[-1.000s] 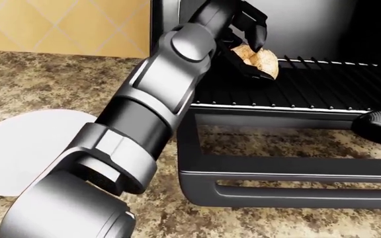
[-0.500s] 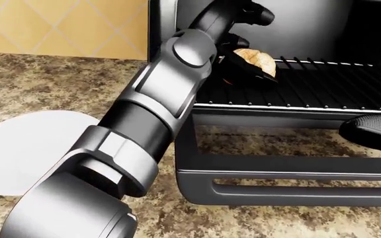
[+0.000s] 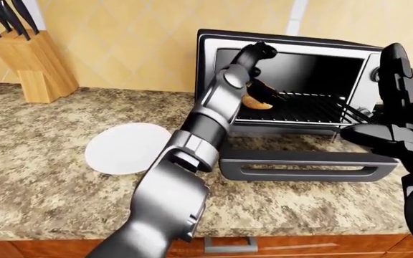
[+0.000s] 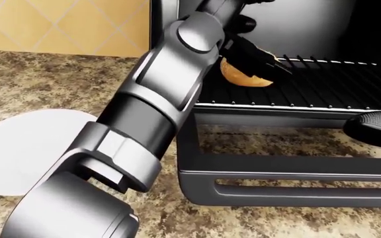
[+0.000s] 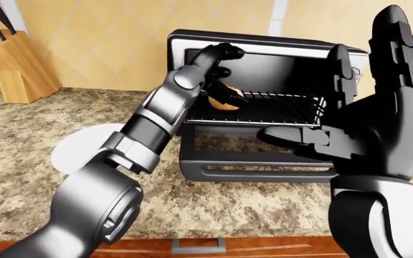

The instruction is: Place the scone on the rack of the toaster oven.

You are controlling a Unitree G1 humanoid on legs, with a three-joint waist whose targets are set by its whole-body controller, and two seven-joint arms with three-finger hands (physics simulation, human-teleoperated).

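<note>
Where yellow tiled wall [image 3: 134,43] meets granite counter [image 3: 34,161], knife block [image 3: 27,64] stands.

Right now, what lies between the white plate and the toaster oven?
In the left-eye view, the robot's left arm crosses between white plate and toaster oven; below it, bare counter.

Head view: close, angled down over the left arm [image 4: 144,114] onto the toaster oven [image 4: 296,163] mouth, its rack [image 4: 310,84] and dropped door; strip of counter [image 4: 52,79] and white plate [image 4: 25,148] at left.

Left-eye view: farther off, level, facing the tiled wall; takes in whole oven, plate, knife block [image 3: 31,67] at top left, counter edge at bottom.

Right-eye view: same outlook, set slightly rightward; right hand [image 5: 379,129] fills its right side. Shared by all three: oven opening, rack, plate, left arm.
</note>
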